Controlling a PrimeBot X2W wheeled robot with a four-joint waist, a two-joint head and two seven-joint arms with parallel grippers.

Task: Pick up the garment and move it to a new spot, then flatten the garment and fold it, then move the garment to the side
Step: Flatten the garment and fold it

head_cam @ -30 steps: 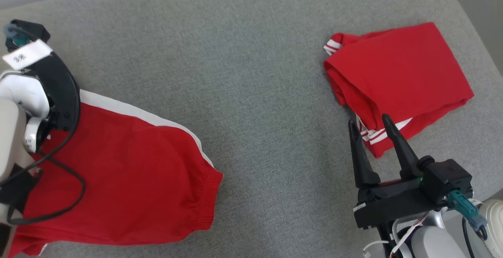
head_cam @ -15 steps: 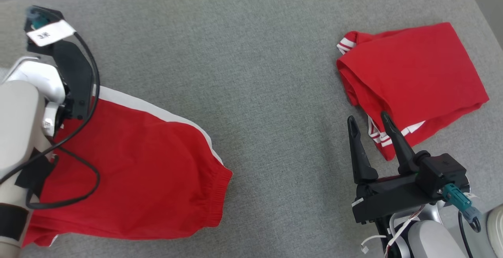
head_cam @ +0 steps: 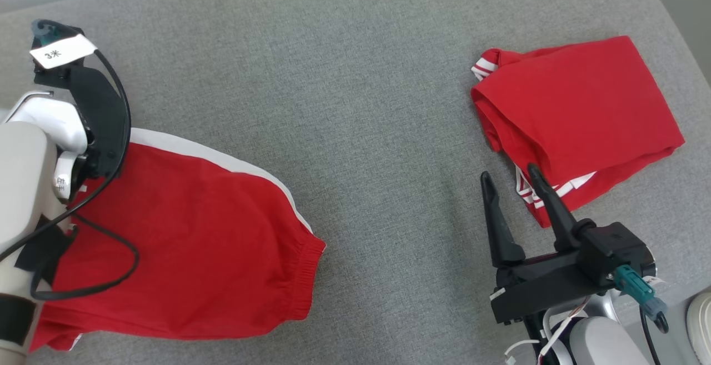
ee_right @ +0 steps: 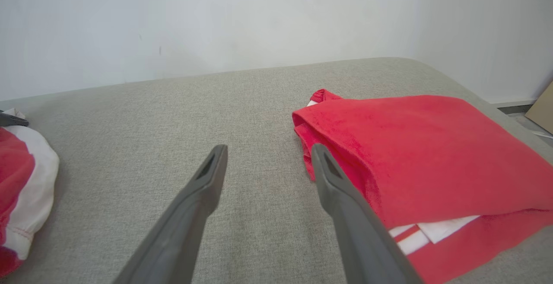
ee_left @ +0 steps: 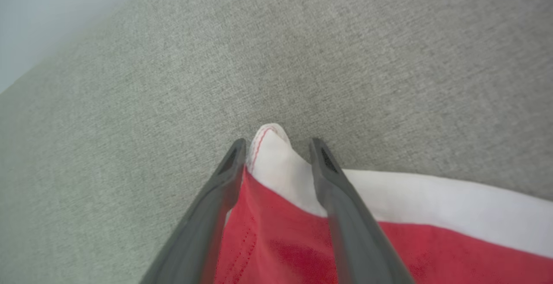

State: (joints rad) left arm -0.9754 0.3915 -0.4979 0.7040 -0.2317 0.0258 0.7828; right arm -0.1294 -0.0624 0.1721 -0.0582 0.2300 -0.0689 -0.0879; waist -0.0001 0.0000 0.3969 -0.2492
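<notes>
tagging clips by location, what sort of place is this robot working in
Probably an indoor room used for cloth folding: a grey upholstered surface, like a bed or couch, against a plain white wall, with a folded red garment on it.

A plain indoor room is shown, domestic or test room; which of the two cannot be told. A broad grey woven-fabric upholstered surface with a rounded corner, like a bed or a sofa seat, is set against a bare white wall. Clothing is laid out on it: red shorts with a white side stripe and a folded red garment with white stripes, placed well apart. Past the rounded corner a strip of grey floor is seen, and the corner of a tan cardboard-like panel is seen by the wall.
</notes>
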